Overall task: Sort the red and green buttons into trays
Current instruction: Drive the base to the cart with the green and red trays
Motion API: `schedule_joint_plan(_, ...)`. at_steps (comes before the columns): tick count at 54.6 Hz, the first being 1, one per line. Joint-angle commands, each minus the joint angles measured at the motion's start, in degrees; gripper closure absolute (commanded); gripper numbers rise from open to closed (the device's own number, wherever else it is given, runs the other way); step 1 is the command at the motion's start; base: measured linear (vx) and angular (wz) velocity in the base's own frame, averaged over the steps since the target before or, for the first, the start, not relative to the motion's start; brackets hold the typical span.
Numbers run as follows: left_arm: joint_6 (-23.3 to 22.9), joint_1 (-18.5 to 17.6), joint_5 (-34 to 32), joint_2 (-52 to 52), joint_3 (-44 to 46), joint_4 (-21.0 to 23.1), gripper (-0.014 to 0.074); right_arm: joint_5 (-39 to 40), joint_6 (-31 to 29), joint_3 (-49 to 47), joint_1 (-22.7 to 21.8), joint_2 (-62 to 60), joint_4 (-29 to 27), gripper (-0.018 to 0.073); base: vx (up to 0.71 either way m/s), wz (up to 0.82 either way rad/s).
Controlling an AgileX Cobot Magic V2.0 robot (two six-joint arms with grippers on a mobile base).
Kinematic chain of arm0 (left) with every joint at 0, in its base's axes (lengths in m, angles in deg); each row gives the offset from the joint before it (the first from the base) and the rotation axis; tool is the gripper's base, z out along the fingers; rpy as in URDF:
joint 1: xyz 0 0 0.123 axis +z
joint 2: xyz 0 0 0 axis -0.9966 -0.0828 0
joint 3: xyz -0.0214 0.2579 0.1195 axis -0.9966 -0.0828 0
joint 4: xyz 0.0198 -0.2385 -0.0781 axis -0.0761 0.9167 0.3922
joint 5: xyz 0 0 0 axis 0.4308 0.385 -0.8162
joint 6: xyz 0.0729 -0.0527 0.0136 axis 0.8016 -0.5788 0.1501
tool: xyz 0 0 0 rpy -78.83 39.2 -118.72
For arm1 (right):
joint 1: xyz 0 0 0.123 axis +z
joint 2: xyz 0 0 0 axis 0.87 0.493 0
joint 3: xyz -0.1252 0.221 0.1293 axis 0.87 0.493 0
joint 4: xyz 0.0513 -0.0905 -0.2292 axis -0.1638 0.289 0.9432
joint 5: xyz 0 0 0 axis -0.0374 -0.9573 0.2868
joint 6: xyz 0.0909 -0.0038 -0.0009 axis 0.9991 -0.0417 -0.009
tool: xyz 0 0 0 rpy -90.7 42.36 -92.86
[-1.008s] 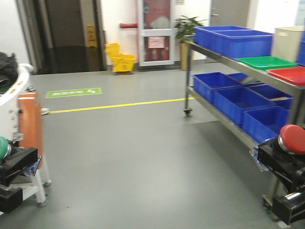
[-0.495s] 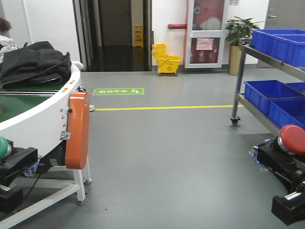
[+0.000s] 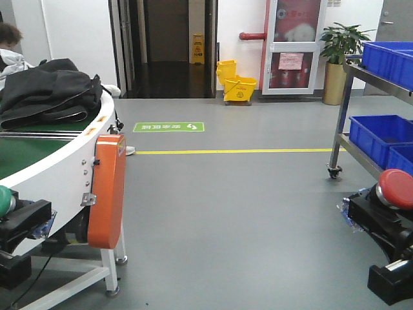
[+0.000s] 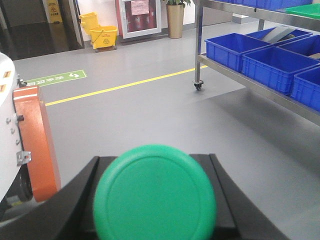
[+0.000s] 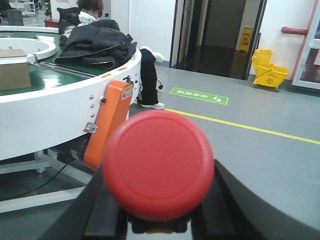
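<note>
left fingers clamped on green button | right fingers clamped on red button | both held above floor, green tray well apart on rack | risk: base jolt slips a button

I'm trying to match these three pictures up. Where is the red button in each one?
Front view: red button at the right edge, low.
Left wrist: not in it.
Right wrist: red button fills the lower middle, close up.
Shared landmark: the yellow mop bucket, far back in all three.
</note>
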Motion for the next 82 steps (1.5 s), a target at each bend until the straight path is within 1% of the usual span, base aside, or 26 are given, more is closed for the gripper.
schedule_joint_plan(1, -0.3, 0.1, -4.8, 0.6, 1.8, 0.4, 0.0599, 4.8, -0.5, -2.2, -0.1, -0.3, 0.4, 0.0568, 0.32, -0.06)
schedule_joint_plan(82, -0.3, 0.1, -4.6, 0.4, 1.8, 0.4, 0.0599, 4.8, -0.5, -2.2, -0.1, -0.3, 0.4, 0.0568, 0.40, -0.06)
